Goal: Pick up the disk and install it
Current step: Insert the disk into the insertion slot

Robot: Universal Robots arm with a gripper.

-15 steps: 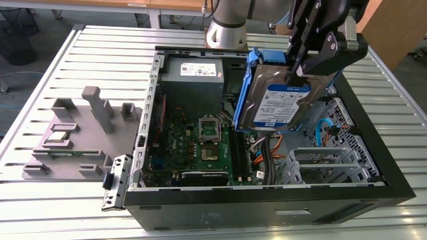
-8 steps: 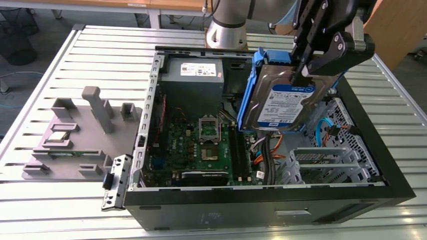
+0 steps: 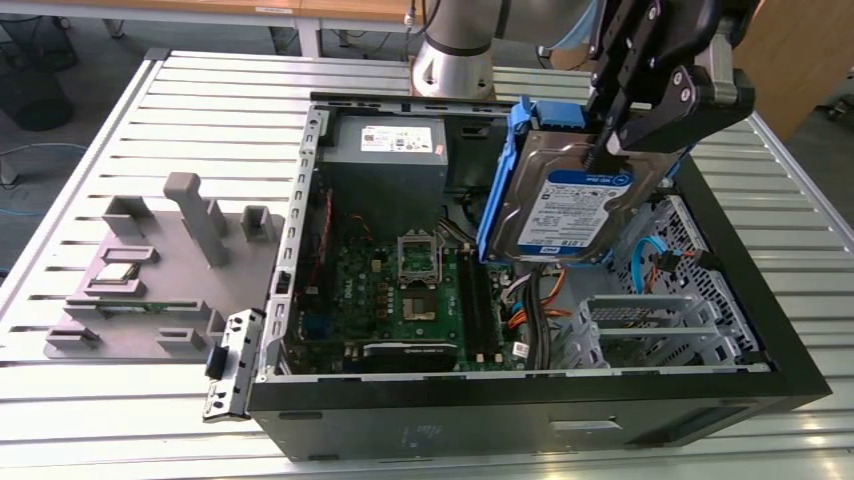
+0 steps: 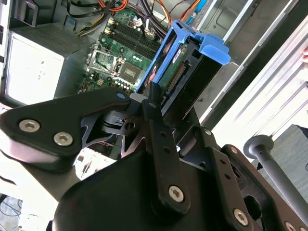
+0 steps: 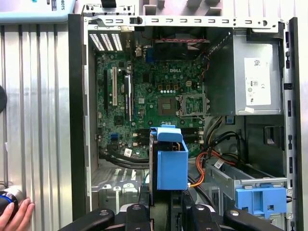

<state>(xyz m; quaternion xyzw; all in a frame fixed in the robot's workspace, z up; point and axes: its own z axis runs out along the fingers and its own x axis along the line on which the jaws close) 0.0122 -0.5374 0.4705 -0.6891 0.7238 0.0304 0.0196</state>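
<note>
The gripper (image 3: 625, 128) is pinched shut on the top edge of the disk (image 3: 574, 205), one finger on each flat side. The disk hangs straight below it, on edge and slightly tilted, with its blue-and-white label towards the exterior camera and its blue bracket running around its rim. In both wrist views the disk (image 4: 179, 72) (image 5: 172, 163) juts out directly ahead of the gripper (image 4: 166, 103) (image 5: 166, 208).

The disk is held above the open computer case (image 3: 534, 405), over the strip between the case's motherboard (image 3: 400, 290) and its metal drive cage (image 3: 667, 320). Whether the disk's lower edge touches anything inside the case cannot be told. A lone blue bracket (image 5: 262, 199) sits in the case beside the cage. At the case's far end stands the grey power-supply box (image 3: 387, 150).

Outside the case, on the exterior view's left, a grey fixture block (image 3: 147, 270) lies on the slatted metal table (image 3: 200, 100). A person's hand (image 5: 14, 216) rests on the table beside the case.
</note>
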